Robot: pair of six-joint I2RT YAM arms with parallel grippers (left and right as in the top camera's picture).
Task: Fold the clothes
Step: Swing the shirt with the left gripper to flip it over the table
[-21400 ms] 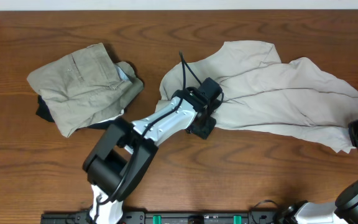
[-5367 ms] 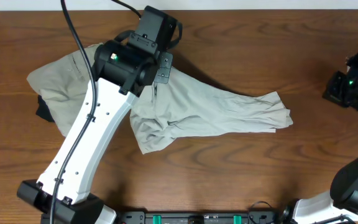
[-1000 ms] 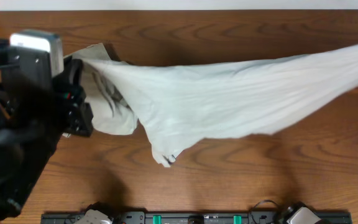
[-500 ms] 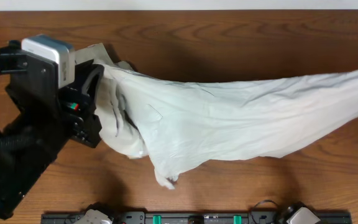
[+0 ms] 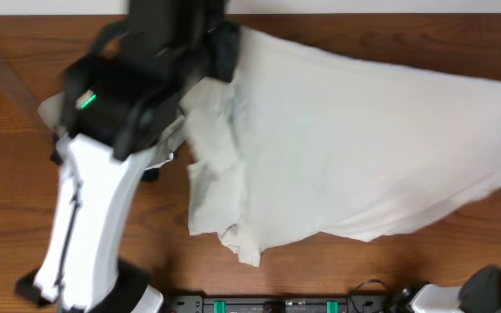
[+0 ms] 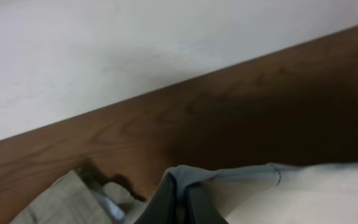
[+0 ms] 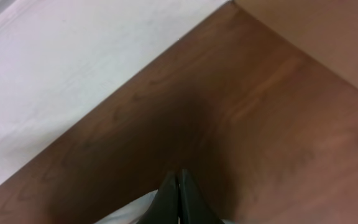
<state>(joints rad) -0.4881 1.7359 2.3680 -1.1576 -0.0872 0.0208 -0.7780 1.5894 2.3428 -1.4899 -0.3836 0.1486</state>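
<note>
The pale cream-white garment (image 5: 364,148) hangs stretched as a broad sheet over the table's middle and right, its lower edge drooping near the front (image 5: 242,248). My left gripper (image 5: 224,39) is at the back left, shut on a bunched corner of it; in the left wrist view the left gripper (image 6: 180,186) pinches a fold of cloth (image 6: 188,175). The right gripper (image 7: 178,175) is shut with white fabric (image 7: 132,213) showing under its fingers; it lies outside the overhead view. The khaki-tan garment (image 5: 52,111) lies at the left, mostly hidden by my left arm, and shows as khaki-tan garment (image 6: 51,205) in the left wrist view.
A white wall (image 6: 104,56) runs along the table's far edge. The left arm (image 5: 85,217) crosses the table's left side. A black rail (image 5: 277,304) lines the front edge, and the right arm's base (image 5: 485,291) stands at the front right.
My left gripper has swung toward the back and to the right with the cloth corner. The cream-white garment has opened from a narrow band into a wide sheet.
</note>
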